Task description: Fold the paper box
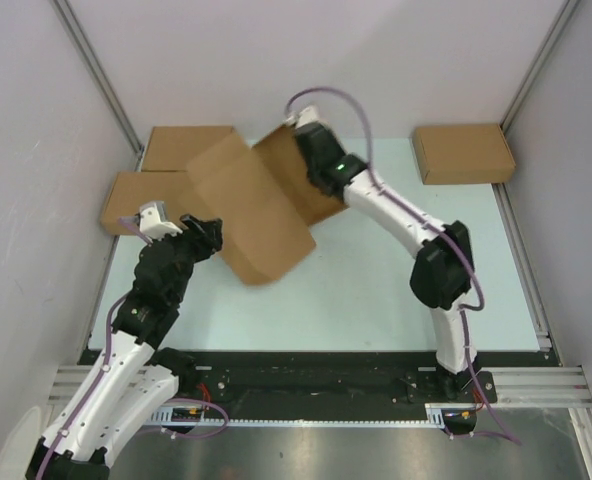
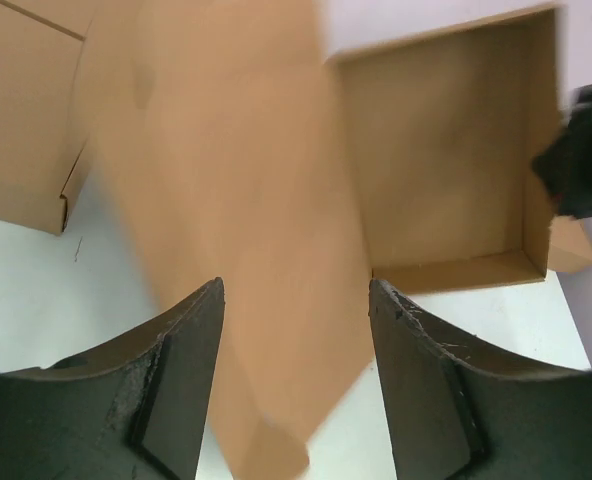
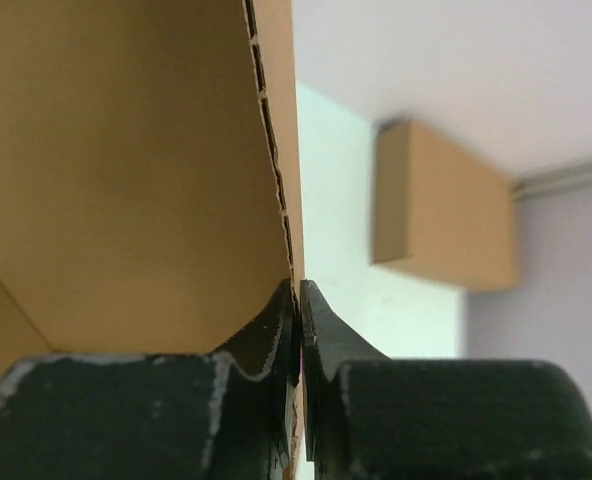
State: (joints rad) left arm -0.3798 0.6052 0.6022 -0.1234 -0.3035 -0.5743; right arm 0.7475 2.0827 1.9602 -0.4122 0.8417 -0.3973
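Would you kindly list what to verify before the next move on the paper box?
1. Right gripper pinching the paper box wall: ok.
2. Left gripper open: ok.
3. Lid flap facing the left gripper's gap: ok.
4. Flap touching left fingers: cannot tell, blurred.
5. Far-right box apart from the work: ok.

Paper box [image 1: 261, 215]: plain brown, unprinted.
Counter [image 1: 376, 300]: pale mint green.
Arms [image 1: 396, 215]: finished white, jointed in black.
Walls [image 1: 36, 150]: pale grey.
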